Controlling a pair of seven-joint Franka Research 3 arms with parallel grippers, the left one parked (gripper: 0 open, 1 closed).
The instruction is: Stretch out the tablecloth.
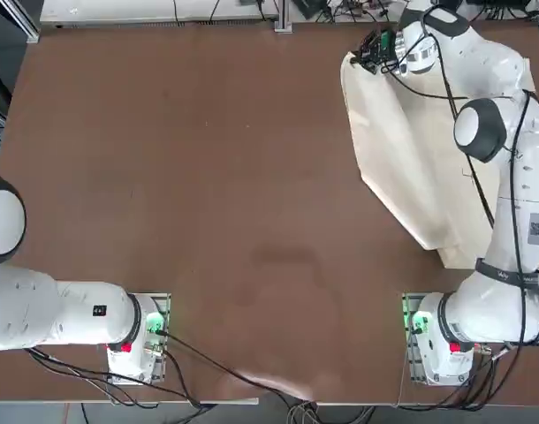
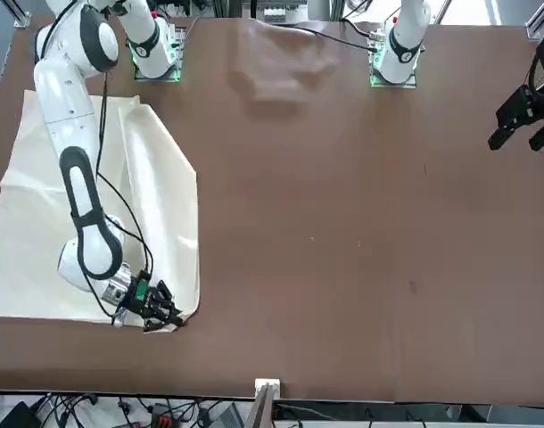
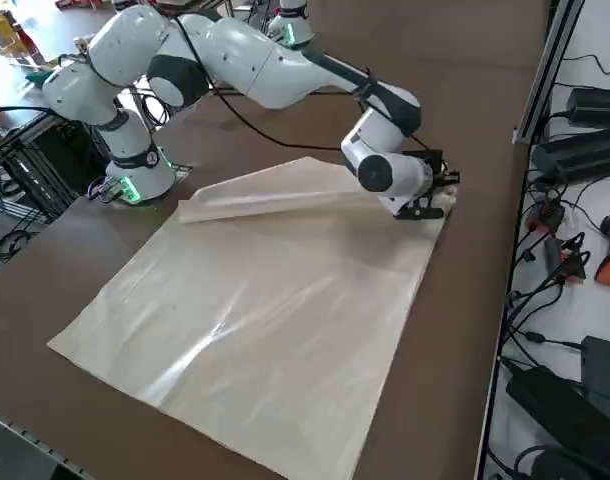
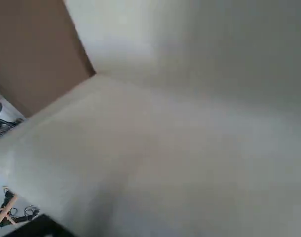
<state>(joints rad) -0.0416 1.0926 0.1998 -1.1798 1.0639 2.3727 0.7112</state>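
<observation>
Reaching far out across the table (image 1: 208, 177), the right arm (image 1: 495, 132) has its right gripper (image 1: 373, 51) down low at the far corner of the tablecloth (image 1: 411, 150), on the robot's right half of the brown surface. Its jaws are pressed together, and from the side they sit right on that corner of the cream fabric, so it looks like a pinch on the cloth's edge, though the fingertips themselves are hidden by the black hand. From the front camera the gripper (image 2: 156, 308) sits at the cloth's corner closest to that camera, with the fabric (image 2: 40, 232) running back toward the arm's base. Look at the side camera: the tablecloth (image 3: 265, 320) lies mostly flat and wide, softly creased, but one edge near the gripper (image 3: 425, 205) is folded back over itself in a long raised ridge. The wrist camera is filled almost wholly with pale cloth (image 4: 190, 123), a folded layer crossing it, and a wedge of brown table (image 4: 32, 49) showing beside the fabric's straight edge
</observation>
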